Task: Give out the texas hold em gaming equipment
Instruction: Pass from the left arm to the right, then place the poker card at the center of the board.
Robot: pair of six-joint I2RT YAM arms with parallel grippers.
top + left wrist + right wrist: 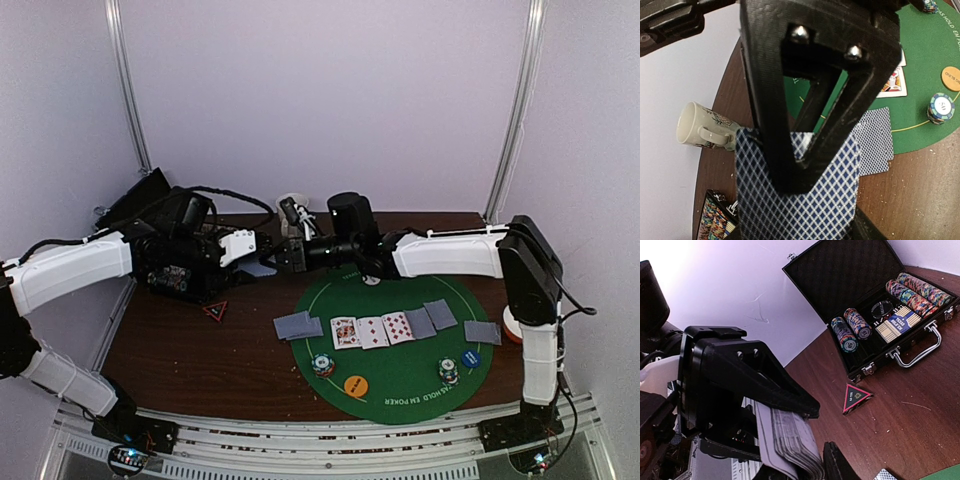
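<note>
My two grippers meet above the brown table's far left part. My right gripper (291, 255) (820, 435) is closing on a deck of playing cards (790, 440), seen edge-on. My left gripper (257, 262) (795, 192) holds the blue-diamond-backed deck by its side edges. On the green poker mat (400, 400) lie three face-up cards (372, 331) and face-down cards (430, 318). More face-down cards lie at its left edge (297, 325) and its right edge (482, 332). Two striped chip stacks (322, 365) (449, 371), an orange disc (356, 384) and a blue disc (470, 358) sit near the front.
An open black chip case (180, 265) (890, 315) stands at the far left, with a red-edged triangle marker (215, 310) (856, 397) in front of it. A beige mug (697, 125) (292, 205) lies behind the grippers. A white and orange object (512, 325) sits at the right edge.
</note>
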